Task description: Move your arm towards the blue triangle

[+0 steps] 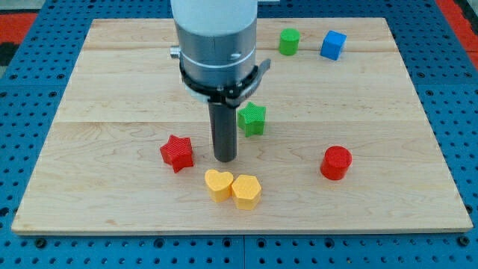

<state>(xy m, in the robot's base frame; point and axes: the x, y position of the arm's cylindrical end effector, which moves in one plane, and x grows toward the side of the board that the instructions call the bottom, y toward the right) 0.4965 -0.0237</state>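
Observation:
No blue triangle shows in the camera view; the arm's wide body may hide it. The only blue block I see is a blue cube point(333, 45) at the view's top right. My tip point(225, 159) rests on the board near the middle, between the red star point(177, 152) to its left and the green star point(252, 119) up and to its right. The yellow heart point(218, 184) and the yellow hexagon point(246, 191) lie just below the tip.
A green cylinder point(289, 41) stands left of the blue cube at the top. A red cylinder point(336, 162) sits at the right of the middle. The wooden board point(112, 90) lies on a blue pegboard table.

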